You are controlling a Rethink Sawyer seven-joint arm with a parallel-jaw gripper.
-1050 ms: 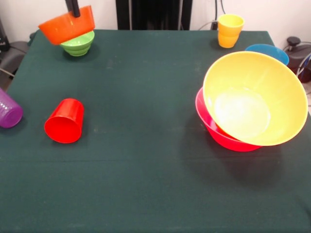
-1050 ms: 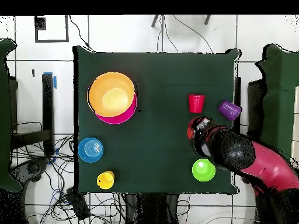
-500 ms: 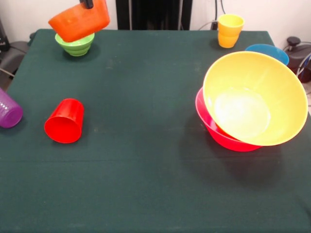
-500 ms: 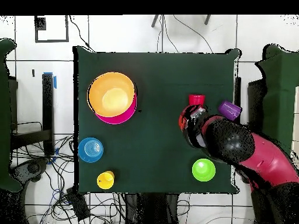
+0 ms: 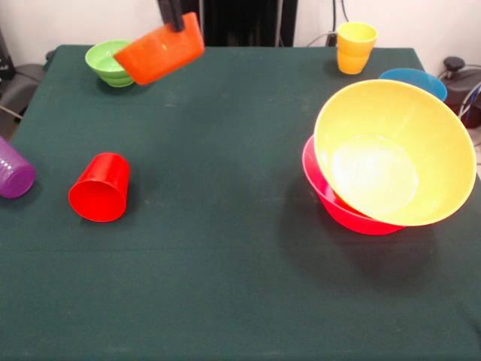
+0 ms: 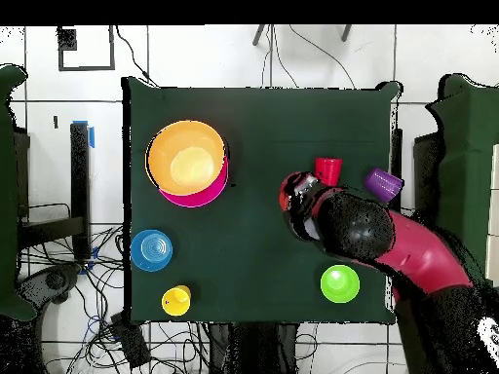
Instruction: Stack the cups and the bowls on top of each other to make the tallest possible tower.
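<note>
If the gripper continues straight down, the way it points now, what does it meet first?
Probably only the bare green table cloth. The gripper, shut on the small orange bowl, hangs to the side of the green bowl in the front view, with nothing under it. Depth is hard to judge, so this is approximate.

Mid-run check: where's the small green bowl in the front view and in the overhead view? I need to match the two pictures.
Front view: the small green bowl sits upright at the upper left, just left of the lifted orange bowl.
Overhead view: it lies lower right, below the arm.
Shared landmark: the red cup on its side.
</note>
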